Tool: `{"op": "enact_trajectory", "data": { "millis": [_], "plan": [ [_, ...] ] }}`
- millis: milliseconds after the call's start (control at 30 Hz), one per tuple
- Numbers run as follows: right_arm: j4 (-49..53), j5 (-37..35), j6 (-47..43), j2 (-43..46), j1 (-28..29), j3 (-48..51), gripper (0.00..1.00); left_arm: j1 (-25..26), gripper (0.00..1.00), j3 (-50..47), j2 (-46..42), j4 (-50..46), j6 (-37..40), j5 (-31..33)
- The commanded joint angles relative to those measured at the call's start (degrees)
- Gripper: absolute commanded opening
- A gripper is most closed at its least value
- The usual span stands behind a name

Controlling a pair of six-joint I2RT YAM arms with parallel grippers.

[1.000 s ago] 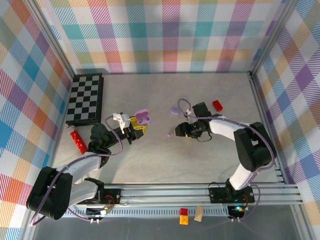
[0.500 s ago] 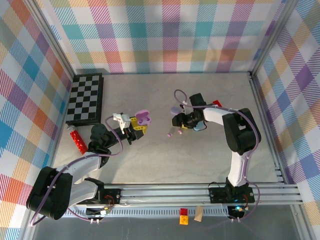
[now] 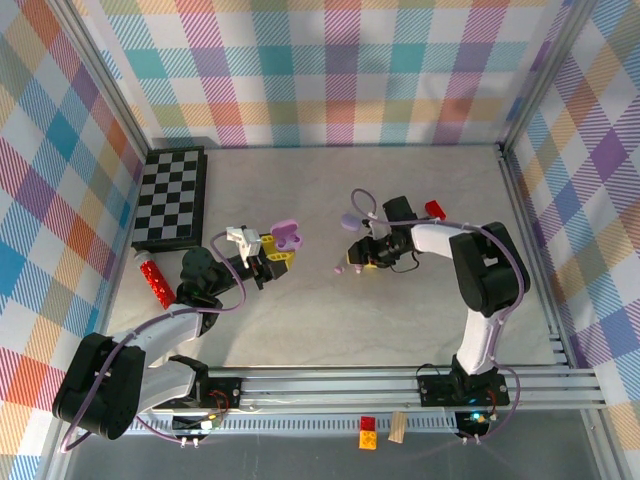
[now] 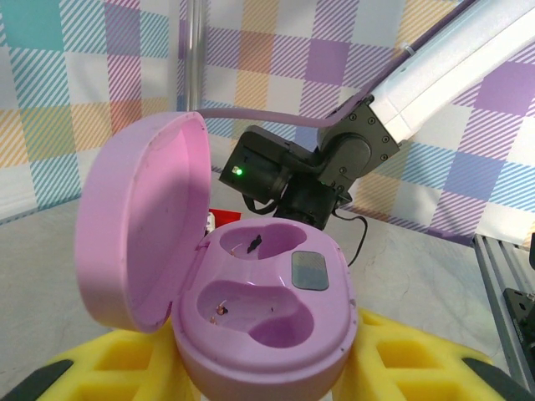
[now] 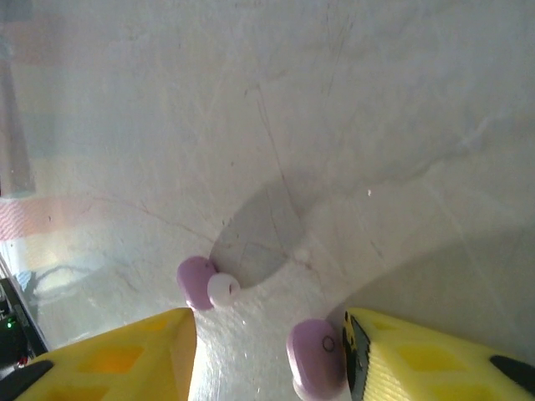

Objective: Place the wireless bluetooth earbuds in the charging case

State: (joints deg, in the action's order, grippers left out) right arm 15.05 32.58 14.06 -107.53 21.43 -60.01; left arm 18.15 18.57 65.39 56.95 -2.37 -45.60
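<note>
- Left gripper (image 3: 272, 252): clamped on the lilac charging case (image 3: 287, 235), which it holds above the table (image 3: 300, 330), left of centre. In the left wrist view the yellow fingers (image 4: 109, 372) grip the base of the case (image 4: 263, 317). The lid stands open on the left and both wells are empty.
- Right gripper (image 3: 353, 258): low over the table, right of centre, with its jaws standing apart and nothing clamped.
- First earbud (image 5: 311, 361): lilac, lying on the table between the right gripper's (image 5: 269, 334) fingers. It sits close against one finger, and a clear gap separates it from the other.
- Second earbud (image 5: 199, 282): lilac with a white tip, lying on the table just beyond the fingertips and near the first.
- In the top view a small pale piece (image 3: 340, 268) lies on the table just left of the right gripper's tips. It is too small to say which earbud it is.
- Both earbuds are well apart from the case.
- Handling (judgement): each earbud is likely very light, hard and smooth, and rounded enough to roll or squirt from the pads. Closing gently across the bulb's broad sides, with the stem left free to enter a well, seems best.
- Case (judgement): rigid, with a hinged lid that a careless knock could close.
- Red block (image 3: 435, 210): far right, not involved.
</note>
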Motion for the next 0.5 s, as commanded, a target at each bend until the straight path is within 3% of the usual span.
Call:
{"op": "enact_trajectory", "data": {
  "millis": [0,467],
  "plan": [
    [1.37,2.40,-0.45,1.70,0.39,0.93,0.45,-0.57,0.38,1.17,-0.67,0.92,-0.47,-1.50],
    [2.73,1.15,-0.46,-1.27,0.72,-0.67,0.40,-0.54,0.38,1.38,-0.38,1.06,-0.45,-1.59]
  ]
}}
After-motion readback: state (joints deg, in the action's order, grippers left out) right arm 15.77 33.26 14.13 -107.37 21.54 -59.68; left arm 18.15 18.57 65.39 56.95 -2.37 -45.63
